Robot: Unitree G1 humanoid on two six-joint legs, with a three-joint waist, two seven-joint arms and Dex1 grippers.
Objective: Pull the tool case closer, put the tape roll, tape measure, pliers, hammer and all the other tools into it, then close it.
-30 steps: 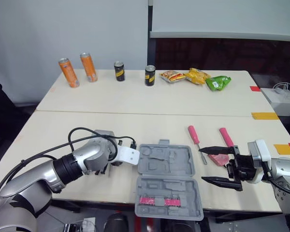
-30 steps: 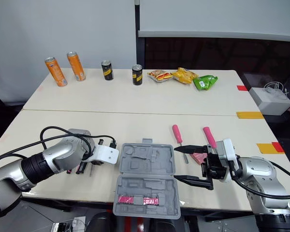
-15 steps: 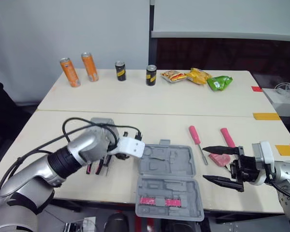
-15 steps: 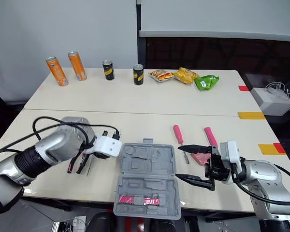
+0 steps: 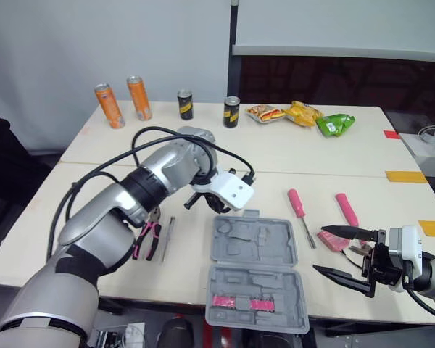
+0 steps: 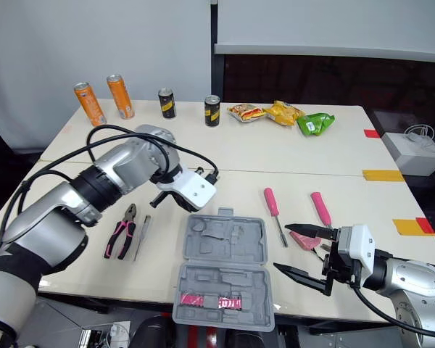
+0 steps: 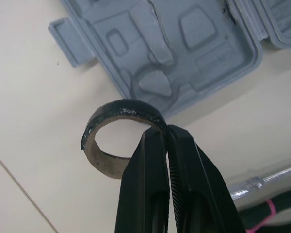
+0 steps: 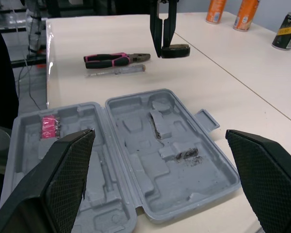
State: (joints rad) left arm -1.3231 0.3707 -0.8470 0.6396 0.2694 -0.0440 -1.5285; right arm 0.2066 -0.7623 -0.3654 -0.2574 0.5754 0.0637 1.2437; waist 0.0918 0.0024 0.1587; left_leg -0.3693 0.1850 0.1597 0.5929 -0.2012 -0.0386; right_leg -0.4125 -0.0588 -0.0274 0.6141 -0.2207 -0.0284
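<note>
Fingers (image 7: 153, 184) of our left gripper (image 7: 166, 133) clamp the roll's (image 7: 104, 162) wall so it hangs, seemingly airborne, for carrying to the case (image 7: 184, 58) beyond their tips; right gripper (image 6: 281, 247) sits spread.

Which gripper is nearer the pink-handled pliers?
Left. The left gripper, shut on the tape roll, hangs just beyond the pliers, near the far corner of the tool case. The right gripper is open on the opposite side of the case.

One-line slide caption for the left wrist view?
Wrist close-up: left end effector pinching the tape roll by its wall, beside the open tool case.
</note>
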